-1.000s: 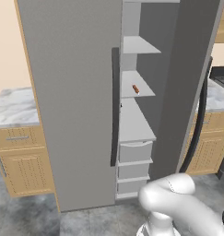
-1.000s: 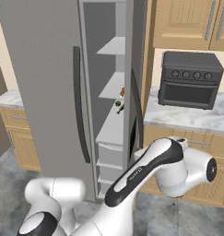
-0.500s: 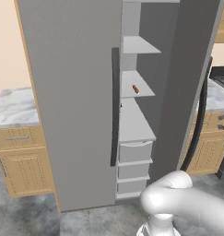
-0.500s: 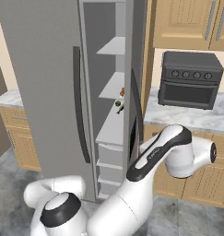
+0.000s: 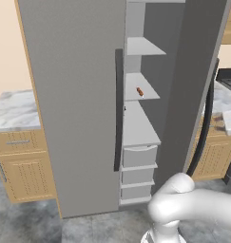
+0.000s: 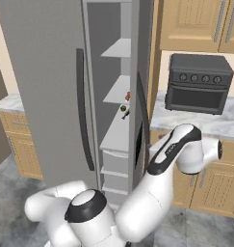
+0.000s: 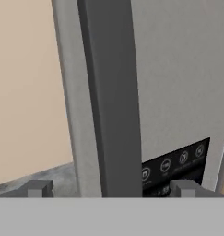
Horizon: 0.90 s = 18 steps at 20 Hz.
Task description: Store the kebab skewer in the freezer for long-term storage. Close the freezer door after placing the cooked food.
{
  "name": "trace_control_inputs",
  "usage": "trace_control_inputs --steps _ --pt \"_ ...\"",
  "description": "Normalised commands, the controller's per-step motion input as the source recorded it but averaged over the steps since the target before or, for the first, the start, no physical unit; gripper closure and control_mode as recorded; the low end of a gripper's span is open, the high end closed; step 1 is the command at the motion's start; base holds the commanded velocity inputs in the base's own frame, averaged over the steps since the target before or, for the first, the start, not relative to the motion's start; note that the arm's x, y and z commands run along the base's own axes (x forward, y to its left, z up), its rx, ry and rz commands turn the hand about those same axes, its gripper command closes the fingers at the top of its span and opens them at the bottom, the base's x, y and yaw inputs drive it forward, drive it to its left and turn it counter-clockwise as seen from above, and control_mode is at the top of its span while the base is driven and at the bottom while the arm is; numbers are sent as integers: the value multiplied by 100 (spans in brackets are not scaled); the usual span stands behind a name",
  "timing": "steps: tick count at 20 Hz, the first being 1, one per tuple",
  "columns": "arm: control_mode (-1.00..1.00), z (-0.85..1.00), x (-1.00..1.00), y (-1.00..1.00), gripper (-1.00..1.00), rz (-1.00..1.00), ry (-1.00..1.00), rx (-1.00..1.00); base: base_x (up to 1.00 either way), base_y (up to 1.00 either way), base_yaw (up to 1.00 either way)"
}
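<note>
The kebab skewer point(image 5: 140, 91) lies on a white shelf point(image 5: 146, 91) inside the freezer point(image 5: 79, 95), at the upper middle of the left base view, and the freezer door point(image 5: 195, 80) stands open at the right of that frame. In the hand view, the end effector point(image 7: 112, 188) is spread wide at the bottom of the frame and holds nothing. The door's dark handle point(image 7: 111, 97) rises between its two tips.

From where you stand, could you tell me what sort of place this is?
A home kitchen, rendered: a tall grey freezer standing open with white shelves, a toaster oven on a marble counter, and wooden cabinets around.
</note>
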Motion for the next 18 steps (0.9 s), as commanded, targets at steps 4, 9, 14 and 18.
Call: trace_control_inputs --steps 4,9,14,18 --pt "-100 -29 45 0 -100 0 0 0 0 0 0" --pt "-100 -23 31 0 -100 0 0 0 0 0 0" --pt "-100 -3 -10 1 -100 4 0 0 0 0 0" --pt "-100 0 0 31 -100 12 4 0 0 0 0"
